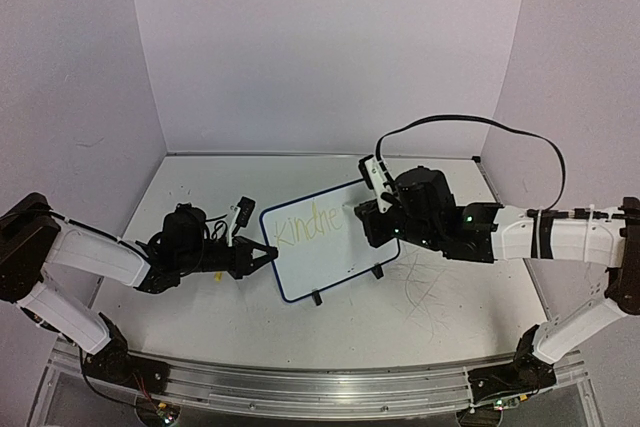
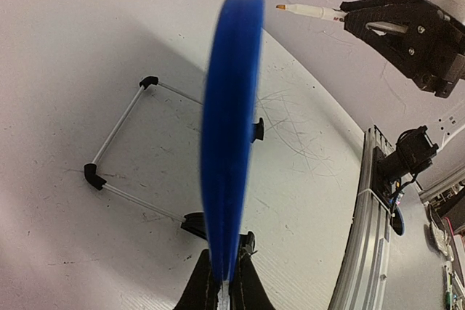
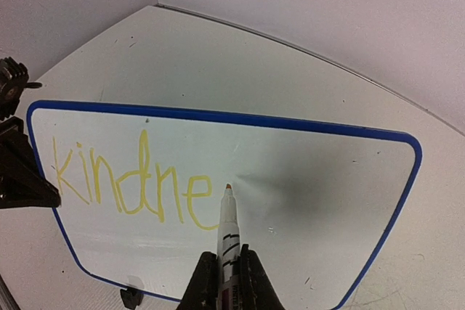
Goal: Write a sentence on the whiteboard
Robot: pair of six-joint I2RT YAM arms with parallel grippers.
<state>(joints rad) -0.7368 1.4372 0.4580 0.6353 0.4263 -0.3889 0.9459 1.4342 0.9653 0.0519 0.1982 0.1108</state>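
From the left wrist the whiteboard (image 2: 231, 143) shows only as a blurred blue edge, its writing face hidden and its top cut off, while from the right wrist the print on the marker (image 3: 228, 226) is too small to read and its lower end is hidden between the fingers (image 3: 205, 281).

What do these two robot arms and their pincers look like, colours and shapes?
The left arm and right arm are white tubes linked by black joints. The left gripper and right gripper are black and blocky, with two narrow fingers each. A black cable arcs over the right arm, which shows small green lights. Black bases sit on a silver rail.
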